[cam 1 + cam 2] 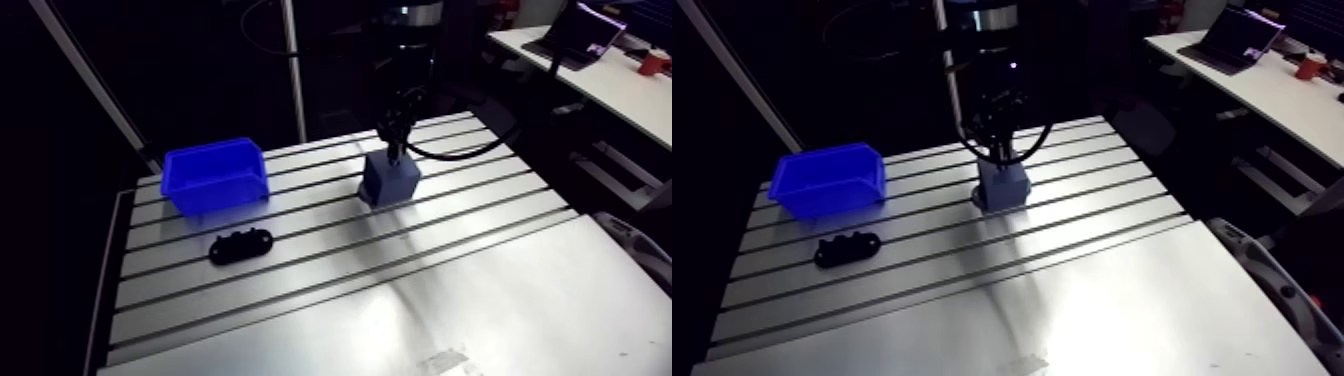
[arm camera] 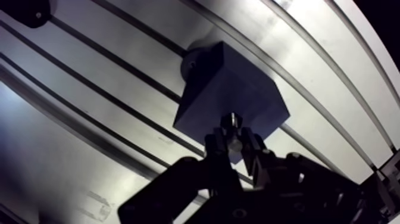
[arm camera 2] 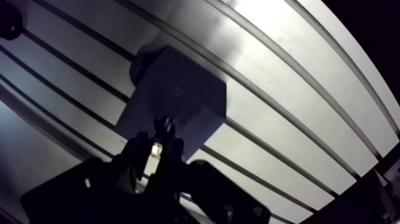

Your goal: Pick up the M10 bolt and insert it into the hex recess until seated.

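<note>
The slotted table fills the lower arm view, with a blue bin at centre left and a small black part below it. A blue-grey block stands just above centre, directly under the gripper. In the wrist view the fingers are closed narrowly on the bolt, whose long axis points ahead at the block's top face. The recess itself cannot be made out, so the descent probably depends on keeping that axis square to the face.
</note>
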`<action>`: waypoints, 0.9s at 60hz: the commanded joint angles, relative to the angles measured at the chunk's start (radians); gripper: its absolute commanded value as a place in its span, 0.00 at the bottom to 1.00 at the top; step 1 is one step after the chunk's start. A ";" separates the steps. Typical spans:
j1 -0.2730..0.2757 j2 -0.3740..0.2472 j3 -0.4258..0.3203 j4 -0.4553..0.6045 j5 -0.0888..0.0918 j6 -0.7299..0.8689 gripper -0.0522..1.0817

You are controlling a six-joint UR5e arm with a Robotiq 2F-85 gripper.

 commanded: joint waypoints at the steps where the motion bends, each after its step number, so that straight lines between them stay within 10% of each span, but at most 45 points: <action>1: -0.001 -0.001 0.009 -0.033 0.021 0.001 0.19; 25: -0.019 -0.016 -0.016 -0.035 0.096 0.080 0.06; 54: -0.022 -0.047 -0.029 -0.034 0.116 0.225 0.05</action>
